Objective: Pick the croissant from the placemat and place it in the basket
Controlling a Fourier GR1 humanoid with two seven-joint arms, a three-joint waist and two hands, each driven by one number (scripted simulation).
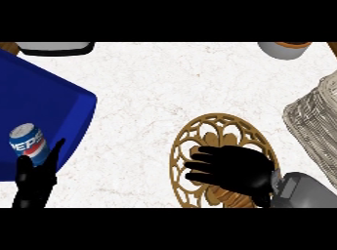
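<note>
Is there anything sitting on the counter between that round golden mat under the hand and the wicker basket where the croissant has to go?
Nothing visible does. The right hand covers the croissant on the placemat, and only bare counter lies between it and the basket at the right. The cola can stands far left.

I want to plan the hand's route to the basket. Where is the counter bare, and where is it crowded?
Bare counter runs between the blue mat and the basket, above the round placemat. It is crowded at the placemat, under the right robot hand, and around the Pepsi can by the left robot hand.
</note>
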